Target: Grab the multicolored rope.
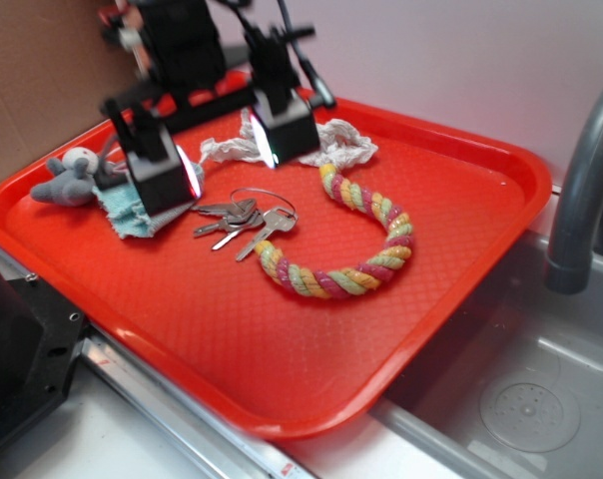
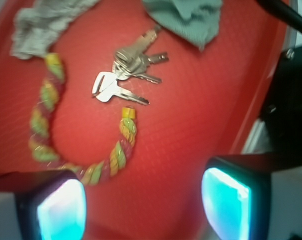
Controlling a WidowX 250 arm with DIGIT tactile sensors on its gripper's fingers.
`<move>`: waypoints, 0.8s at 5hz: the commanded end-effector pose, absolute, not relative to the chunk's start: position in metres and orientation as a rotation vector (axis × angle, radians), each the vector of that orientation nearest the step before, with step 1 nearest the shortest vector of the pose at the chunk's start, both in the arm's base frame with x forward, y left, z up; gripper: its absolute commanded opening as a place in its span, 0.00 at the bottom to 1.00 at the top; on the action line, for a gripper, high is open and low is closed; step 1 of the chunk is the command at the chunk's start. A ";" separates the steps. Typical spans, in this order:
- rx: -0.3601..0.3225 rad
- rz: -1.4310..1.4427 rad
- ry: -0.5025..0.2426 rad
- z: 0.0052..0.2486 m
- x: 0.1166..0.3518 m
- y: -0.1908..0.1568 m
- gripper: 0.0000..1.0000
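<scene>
Red plastic makes up the tray (image 1: 461, 259) that holds everything we see; on it lie the multicolored rope (image 1: 381, 261), a bunch of keys (image 1: 244, 222), a crumpled white paper strip (image 1: 336, 148), a pale blue-green cloth (image 1: 132, 212) and a small grey stuffed toy (image 1: 70, 178); the rope is thick and twisted, its strands pink, yellow and pale green, and it curls in an open C on the tray's middle, one end near the paper strip, the other close beside the keys; the keys sit inside the mouth of that curve, apart from the rope; our gripper (image 1: 227, 160) hangs above the tray's middle with its jaws spread wide, holding nothing; beside the tray we see a grey sink (image 1: 521, 399) and a faucet (image 1: 581, 180).
</scene>
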State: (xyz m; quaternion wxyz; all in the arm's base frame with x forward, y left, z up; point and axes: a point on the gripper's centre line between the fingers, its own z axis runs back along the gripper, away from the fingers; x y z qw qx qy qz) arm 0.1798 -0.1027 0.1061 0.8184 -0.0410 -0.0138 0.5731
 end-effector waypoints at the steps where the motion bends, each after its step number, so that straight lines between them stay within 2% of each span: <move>1: 0.003 1.251 -0.011 0.055 0.200 -0.098 1.00; 2: 0.037 1.269 -0.054 0.045 0.199 -0.095 1.00; 3: 0.053 1.299 -0.025 0.032 0.192 -0.093 1.00; 4: 0.069 1.284 -0.028 0.023 0.189 -0.095 1.00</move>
